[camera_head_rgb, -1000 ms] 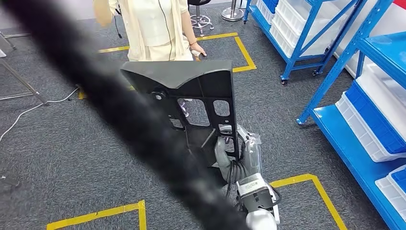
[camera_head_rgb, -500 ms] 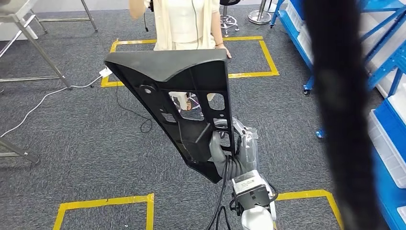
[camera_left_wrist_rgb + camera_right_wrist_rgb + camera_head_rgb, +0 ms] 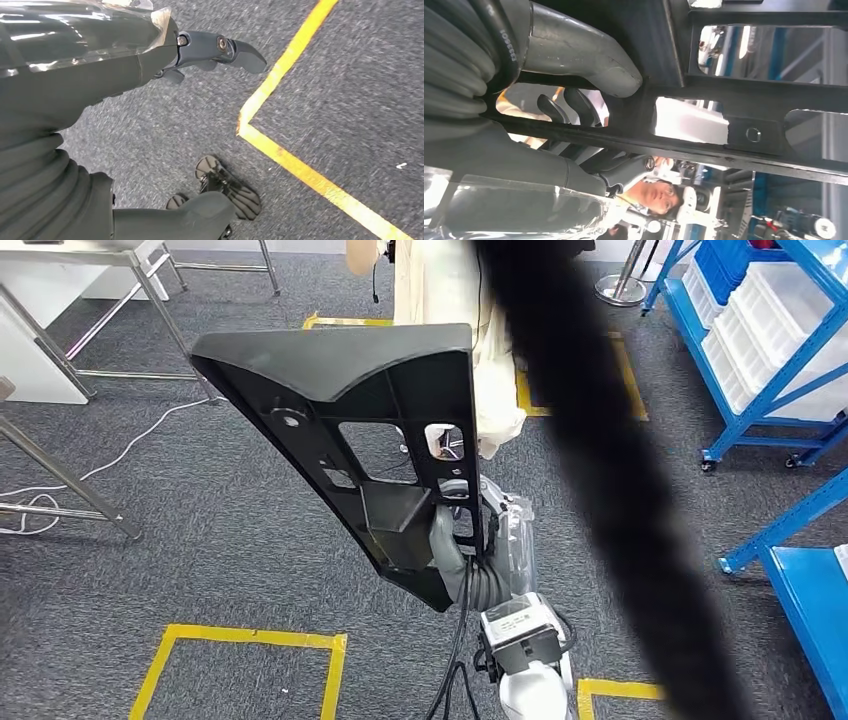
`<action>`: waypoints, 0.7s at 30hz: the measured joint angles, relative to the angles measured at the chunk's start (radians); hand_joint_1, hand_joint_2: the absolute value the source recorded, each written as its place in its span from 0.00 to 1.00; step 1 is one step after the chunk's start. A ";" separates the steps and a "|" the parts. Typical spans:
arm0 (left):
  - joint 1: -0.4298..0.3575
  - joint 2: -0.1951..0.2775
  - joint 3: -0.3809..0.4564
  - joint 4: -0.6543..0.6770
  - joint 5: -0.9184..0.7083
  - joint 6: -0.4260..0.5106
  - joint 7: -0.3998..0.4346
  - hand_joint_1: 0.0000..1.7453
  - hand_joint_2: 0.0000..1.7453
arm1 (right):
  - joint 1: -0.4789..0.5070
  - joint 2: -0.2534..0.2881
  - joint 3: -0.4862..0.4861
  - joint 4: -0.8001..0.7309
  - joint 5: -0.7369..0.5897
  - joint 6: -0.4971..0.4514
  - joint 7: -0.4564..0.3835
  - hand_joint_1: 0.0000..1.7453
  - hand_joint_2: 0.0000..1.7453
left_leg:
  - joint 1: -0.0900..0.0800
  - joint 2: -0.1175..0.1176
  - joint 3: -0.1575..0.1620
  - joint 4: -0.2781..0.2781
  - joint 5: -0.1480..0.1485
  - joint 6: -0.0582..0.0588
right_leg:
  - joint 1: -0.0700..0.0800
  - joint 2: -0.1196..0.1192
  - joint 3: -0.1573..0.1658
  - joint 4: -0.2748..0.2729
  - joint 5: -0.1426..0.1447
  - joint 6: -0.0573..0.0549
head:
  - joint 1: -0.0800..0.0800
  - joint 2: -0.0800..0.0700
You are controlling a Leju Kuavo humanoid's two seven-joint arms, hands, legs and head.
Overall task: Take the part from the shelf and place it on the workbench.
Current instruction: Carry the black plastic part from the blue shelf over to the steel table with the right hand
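head view: looked down from high up at the carpet floor (image 3: 200, 570), far off | left wrist view: sat close behind the left hand (image 3: 100, 75), faced the same floor | right wrist view: sat very near the right hand (image 3: 574, 55) and black part (image 3: 704, 90) | the head view also saw that part (image 3: 370, 420)

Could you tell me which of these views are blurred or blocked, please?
Head view: a thick, out-of-focus dark band crosses the frame beside the sharp black part. Left wrist view: carpet smeared by motion. Right wrist view: glare through the part's openings.
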 joint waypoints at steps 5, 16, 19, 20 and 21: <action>-0.006 -0.003 0.014 0.001 0.008 0.012 -0.001 0.00 1.00 | -0.027 0.010 0.014 0.015 -0.009 0.005 -0.002 1.00 1.00 | 0.005 0.087 -0.131 0.265 -0.124 -0.018 | 0.006 -0.056 0.002 -0.005 -0.001 -0.022 | -0.007 0.000; -0.014 -0.007 0.020 0.002 0.014 0.028 0.000 0.00 1.00 | -0.066 0.020 0.023 0.042 -0.022 0.008 -0.002 1.00 1.00 | -0.006 0.142 0.005 0.002 -0.011 0.003 | 0.024 -0.130 0.011 -0.003 -0.017 0.002 | 0.001 0.000; -0.014 -0.008 0.020 0.002 0.016 0.029 0.000 0.00 1.00 | -0.073 0.023 0.025 0.045 -0.023 0.008 -0.002 1.00 1.00 | -0.004 0.125 0.009 -0.005 -0.005 0.016 | 0.023 -0.108 -0.004 0.039 -0.040 0.007 | 0.001 0.000; -0.015 -0.008 0.021 0.003 0.017 0.028 0.000 0.00 1.00 | -0.077 0.024 0.026 0.047 -0.024 0.008 -0.001 1.00 1.00 | -0.003 0.102 0.011 -0.009 -0.002 0.024 | 0.020 -0.083 -0.045 0.123 -0.072 0.009 | 0.002 0.000; -0.015 -0.009 0.021 0.003 0.019 0.027 0.000 0.00 1.00 | -0.081 0.025 0.027 0.050 -0.025 0.008 0.001 1.00 1.00 | -0.001 0.076 0.013 -0.012 0.002 0.032 | 0.018 -0.057 -0.081 0.194 -0.097 0.013 | 0.003 0.000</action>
